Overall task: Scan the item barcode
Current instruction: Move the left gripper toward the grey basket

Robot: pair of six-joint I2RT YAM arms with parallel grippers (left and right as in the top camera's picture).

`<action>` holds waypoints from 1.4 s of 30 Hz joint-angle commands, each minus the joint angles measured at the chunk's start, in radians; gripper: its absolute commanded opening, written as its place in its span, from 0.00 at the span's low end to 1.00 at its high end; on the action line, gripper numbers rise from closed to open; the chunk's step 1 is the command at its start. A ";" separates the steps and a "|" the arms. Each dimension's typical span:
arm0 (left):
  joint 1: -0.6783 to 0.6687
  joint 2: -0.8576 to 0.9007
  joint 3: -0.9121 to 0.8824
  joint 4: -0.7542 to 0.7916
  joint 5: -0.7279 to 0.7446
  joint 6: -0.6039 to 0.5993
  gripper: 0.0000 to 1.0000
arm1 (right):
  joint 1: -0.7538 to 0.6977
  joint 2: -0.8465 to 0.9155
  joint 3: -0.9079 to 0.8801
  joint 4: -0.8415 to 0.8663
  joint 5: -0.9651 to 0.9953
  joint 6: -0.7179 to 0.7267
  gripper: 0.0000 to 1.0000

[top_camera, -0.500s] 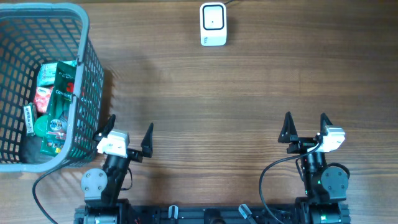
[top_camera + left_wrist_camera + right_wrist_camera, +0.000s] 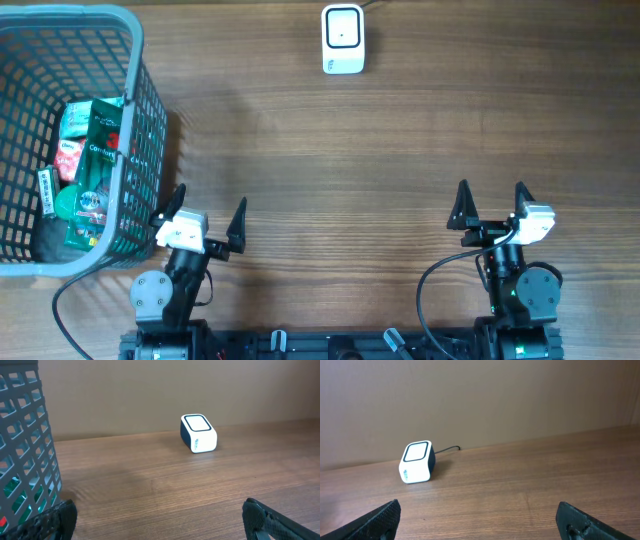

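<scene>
both arms parked, left gripper (image 2: 207, 217) & right gripper (image 2: 492, 205) wide apart, empty.

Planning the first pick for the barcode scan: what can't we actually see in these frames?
Overhead: barcodes on the packets in the basket, too small, packets overlap.
Overhead: basket's left side, cut off by frame edge.
Left wrist: basket contents, screened by mesh wall, cropped at left.
Overhead: scanner cable, leaves top edge.

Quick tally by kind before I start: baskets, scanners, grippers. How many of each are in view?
Basket: 1
Barcode scanner: 1
Grippers: 2 (left gripper, right gripper, both open)
Total: 4
Packets in the basket overlap, so they are not counted.
</scene>
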 commanded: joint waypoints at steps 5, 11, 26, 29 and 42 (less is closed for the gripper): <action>-0.005 0.008 -0.010 0.004 -0.009 -0.009 1.00 | 0.006 -0.003 -0.001 0.003 -0.015 -0.013 1.00; -0.005 0.008 -0.010 0.004 -0.009 -0.009 1.00 | 0.006 -0.003 -0.001 0.003 -0.015 -0.013 1.00; -0.005 0.008 -0.010 0.005 -0.006 -0.009 1.00 | 0.006 -0.003 -0.001 0.003 -0.015 -0.013 1.00; -0.005 0.008 -0.010 0.005 -0.005 -0.009 1.00 | 0.006 -0.003 -0.001 0.003 -0.015 -0.013 1.00; -0.005 0.192 0.430 -0.142 0.035 -0.071 1.00 | 0.006 -0.003 -0.001 0.003 -0.015 -0.012 1.00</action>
